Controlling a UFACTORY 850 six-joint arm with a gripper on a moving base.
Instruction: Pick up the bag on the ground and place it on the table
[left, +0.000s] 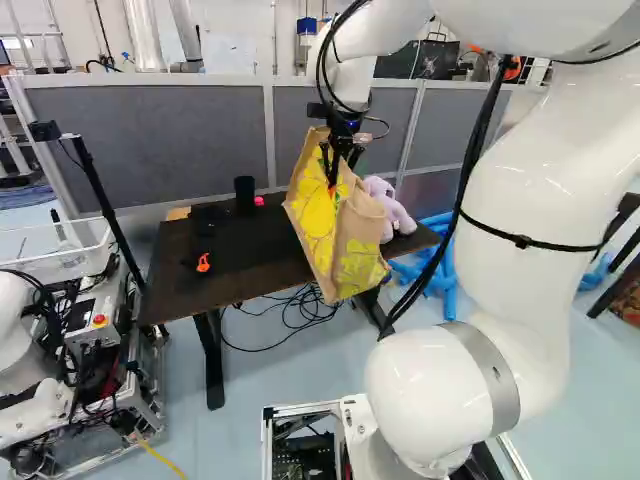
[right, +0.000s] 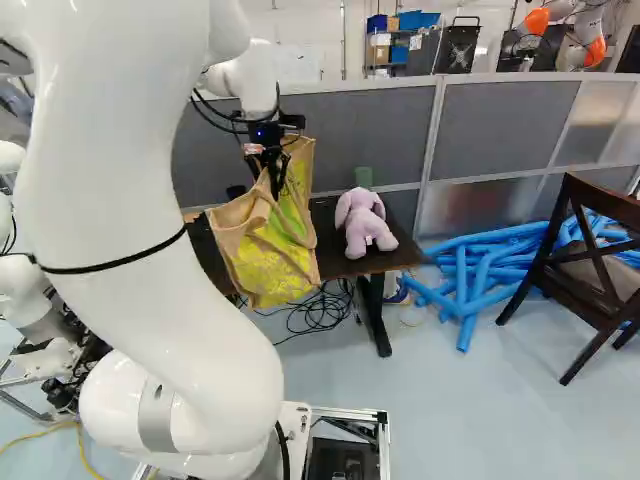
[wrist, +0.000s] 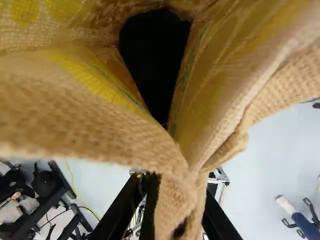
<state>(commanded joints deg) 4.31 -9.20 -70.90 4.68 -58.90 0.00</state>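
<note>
In the left base view my gripper (left: 334, 168) holds up the jute bag (left: 322, 222) with its yellow print, tilted, at the near edge of the dark table (left: 180, 284). The bag's lower end shows below that edge; whether it touches the table I cannot tell. The right base view has the same bag (right: 268, 254) hanging left of a plush toy. In the wrist view the gripper (wrist: 177, 212) is shut on a gathered fold of the bag (wrist: 90, 110), whose mouth gapes ahead of the fingers. The bag hides part of the tabletop.
A lilac plush toy (right: 364, 222) sits on the table beside the bag. A black cup (left: 245, 194) and orange item (left: 203, 262) are also there. Blue foam tubes (right: 478, 270) and a wooden chair (right: 592, 270) stand right. Another robot (left: 30, 390) is at left.
</note>
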